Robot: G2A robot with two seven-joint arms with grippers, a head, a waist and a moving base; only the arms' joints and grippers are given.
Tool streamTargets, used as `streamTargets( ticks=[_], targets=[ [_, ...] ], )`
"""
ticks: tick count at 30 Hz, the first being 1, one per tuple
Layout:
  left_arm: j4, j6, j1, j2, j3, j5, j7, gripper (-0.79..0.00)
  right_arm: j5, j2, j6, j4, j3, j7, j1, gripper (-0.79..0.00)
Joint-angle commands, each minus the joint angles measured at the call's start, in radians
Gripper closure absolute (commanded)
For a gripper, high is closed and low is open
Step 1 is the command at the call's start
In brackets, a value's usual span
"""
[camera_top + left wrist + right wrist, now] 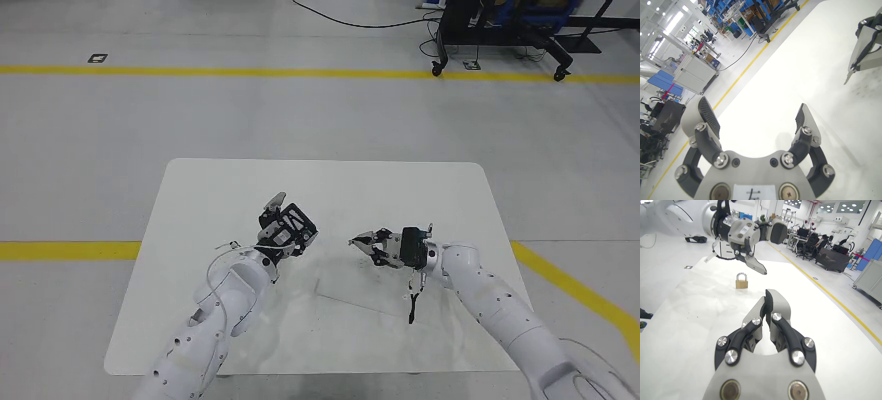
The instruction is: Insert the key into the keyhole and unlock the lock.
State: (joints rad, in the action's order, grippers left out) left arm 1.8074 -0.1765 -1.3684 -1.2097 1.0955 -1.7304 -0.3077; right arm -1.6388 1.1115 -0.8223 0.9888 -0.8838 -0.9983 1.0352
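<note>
Our right gripper (766, 294) is clenched, and a thin key (848, 78) juts past its tips. Our left gripper (753, 108) hangs released, fingers spread, facing it. Ahead of the right gripper and below the left one, the padlock (741, 281) stands upright on the white table (200, 300).

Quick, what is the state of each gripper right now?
Left gripper: open, holding nothing.
Right gripper: closed; holding a thin key.
</note>
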Motion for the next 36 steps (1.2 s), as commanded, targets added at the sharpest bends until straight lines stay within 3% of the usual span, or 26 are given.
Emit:
streamTargets(
  ticks=[1,16,18,20,24,28,30,36],
  targets=[
    [0.002,0.0,-0.004,0.0,0.027,0.065,-0.006,-0.785,0.102,-0.012,-0.019,0.038,0.003,0.019,0.015,0.0],
    [0.002,0.0,-0.004,0.0,0.027,0.065,-0.006,-0.785,0.136,-0.023,-0.042,0.06,0.004,0.042,0.019,0.0],
    [0.003,0.005,-0.016,-0.001,0.042,0.115,0.016,-0.785,0.203,-0.019,-0.051,0.076,0.0,0.053,0.036,0.0],
    [0.007,-0.037,-0.032,-0.002,0.07,0.251,0.06,-0.785,0.288,-0.013,-0.083,0.097,0.002,0.084,0.048,0.0],
    [-0.03,-0.235,-0.044,0.003,0.162,0.644,0.095,-0.785,0.546,-0.006,-0.189,0.141,0.003,0.19,0.066,0.0],
    [-0.131,-0.427,-0.02,0.011,0.23,1.07,-0.003,-0.785,0.682,-0.007,-0.19,0.16,0.04,0.191,0.07,0.0],
    [-0.192,-0.457,0.012,0.017,0.249,1.253,-0.111,-0.785,0.728,-0.012,-0.19,0.157,0.055,0.193,0.063,0.0],
    [-0.201,-0.467,0.017,0.018,0.249,1.282,-0.131,-0.785,0.728,-0.012,-0.19,0.157,0.055,0.193,0.063,0.0]
  ],
)
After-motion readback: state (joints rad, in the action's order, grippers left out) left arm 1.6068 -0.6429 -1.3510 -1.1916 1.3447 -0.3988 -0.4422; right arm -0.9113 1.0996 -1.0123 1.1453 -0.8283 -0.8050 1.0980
